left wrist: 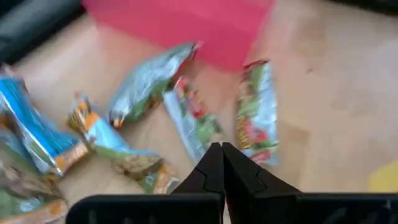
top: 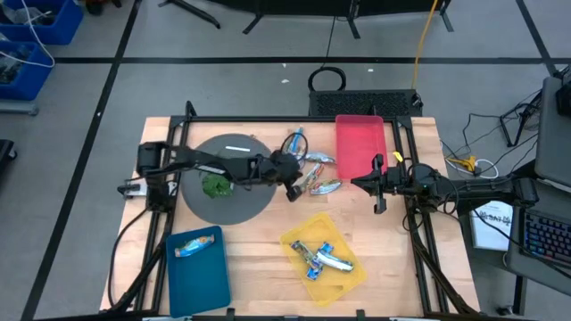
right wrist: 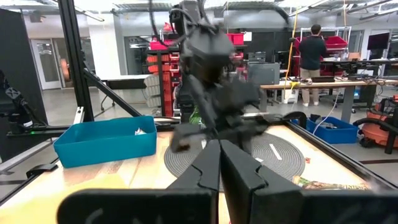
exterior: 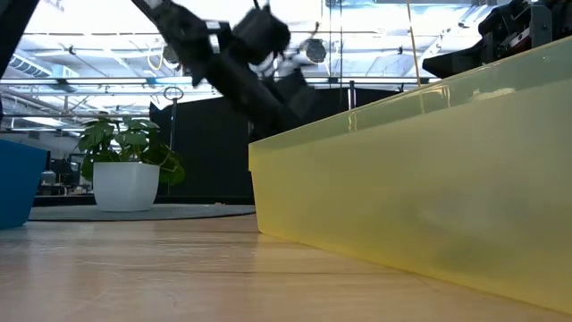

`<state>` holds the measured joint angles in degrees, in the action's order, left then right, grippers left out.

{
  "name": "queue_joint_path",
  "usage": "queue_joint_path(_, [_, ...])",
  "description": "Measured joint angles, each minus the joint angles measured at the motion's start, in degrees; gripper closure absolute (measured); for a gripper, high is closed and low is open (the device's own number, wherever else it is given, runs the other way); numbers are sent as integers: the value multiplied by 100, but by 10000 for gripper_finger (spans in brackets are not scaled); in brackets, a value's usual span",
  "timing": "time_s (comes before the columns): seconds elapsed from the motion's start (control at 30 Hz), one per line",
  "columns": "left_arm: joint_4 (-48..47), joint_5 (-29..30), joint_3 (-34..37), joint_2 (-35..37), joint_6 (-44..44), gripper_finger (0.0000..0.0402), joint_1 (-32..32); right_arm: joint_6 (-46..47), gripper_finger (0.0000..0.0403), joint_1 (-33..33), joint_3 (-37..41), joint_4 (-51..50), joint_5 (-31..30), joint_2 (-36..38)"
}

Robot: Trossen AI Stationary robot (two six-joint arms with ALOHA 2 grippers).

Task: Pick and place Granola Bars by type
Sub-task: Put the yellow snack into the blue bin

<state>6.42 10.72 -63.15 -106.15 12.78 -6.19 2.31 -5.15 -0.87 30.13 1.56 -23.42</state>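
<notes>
1. My left tool [top: 292,190] hangs over the middle of the table [top: 259,236], just beside the loose heap of Granola Bars [top: 312,171]. Its fingers [left wrist: 211,167] are pressed together with nothing between them.
2. In the left wrist view, that heap lies spread on the wood ahead of the tool: silvery bars with red and green print [left wrist: 256,112], a blue one [left wrist: 34,134] and some with orange-brown ends [left wrist: 99,134].
3. The heap sits between the round grey mat [top: 227,178] and the red bin [top: 359,145], near the bin's edge.
4. One bar [top: 196,243] lies in the blue bin [top: 198,276] at the near left of the table.
5. Several bars [top: 323,259] lie in the yellow bin [top: 343,283] at the near middle.
6. On the grey mat sit a green leafy clump [top: 216,185] and a small white stick [top: 236,148].
7. My right tool [top: 375,184] waits over the right side of the table, just beside the red bin. Its fingers [right wrist: 208,163] are pressed together, empty.
8. A person [right wrist: 311,46] stands in the room beyond the table.
</notes>
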Motion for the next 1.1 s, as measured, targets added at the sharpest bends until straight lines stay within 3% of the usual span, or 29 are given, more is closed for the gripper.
queue_joint_path(0.2, [-605,727,-5,444,185,393,158,1,399,0,-1,0,0,0])
queue_joint_path(0.4, [-374,-492,-5,119,749,316,-309,1,399,0,0,0,0,0])
queue_joint_path(0.57, [29,-579,-5,-264,996,232,-510,1,399,0,1,1,0,2])
queue_joint_path(0.7, [96,-511,-2,-476,1199,194,-644,1,398,0,1,0,0,2])
queue_joint_path(1.1, [166,-475,-5,-612,1374,211,-794,1,398,0,-1,1,0,1])
